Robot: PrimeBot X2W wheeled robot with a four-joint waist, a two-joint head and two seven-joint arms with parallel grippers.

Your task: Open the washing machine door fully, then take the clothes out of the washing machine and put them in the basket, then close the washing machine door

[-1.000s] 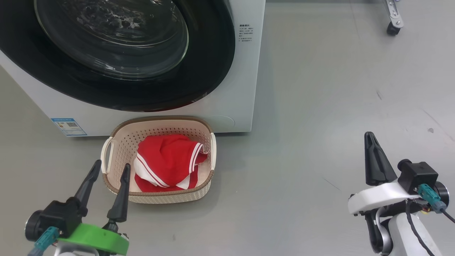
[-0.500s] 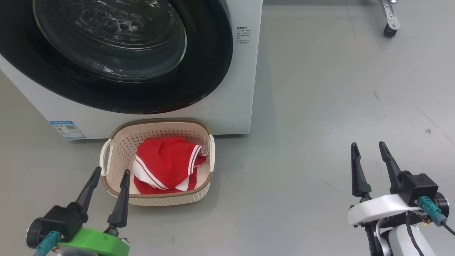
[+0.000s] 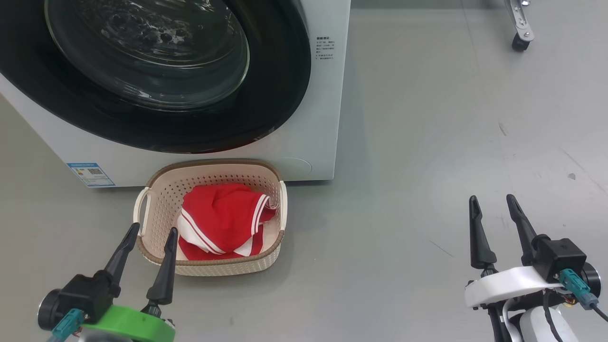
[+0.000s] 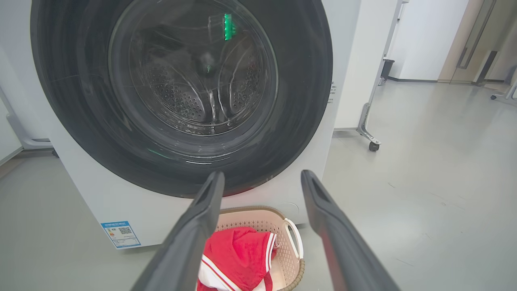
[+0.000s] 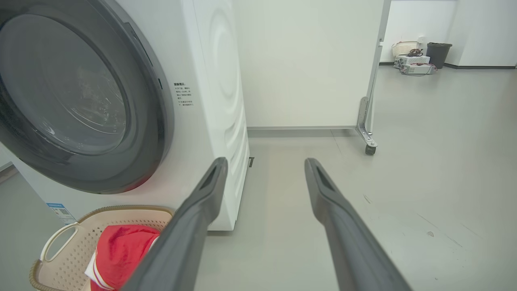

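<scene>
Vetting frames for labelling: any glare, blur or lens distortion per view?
Head view: sharp, even light; mottled reflections on the door glass, faint shadow right of the basket. Left wrist view: green glint on the glass, left claw fingers soft up close. Right wrist view: washer edges bow slightly from the wide lens, right claw soft too.

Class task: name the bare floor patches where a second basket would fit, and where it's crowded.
Free: the floor right of the washing machine and basket, up to the right gripper. Crowded: the basket close before the machine, left gripper beside it.
</scene>
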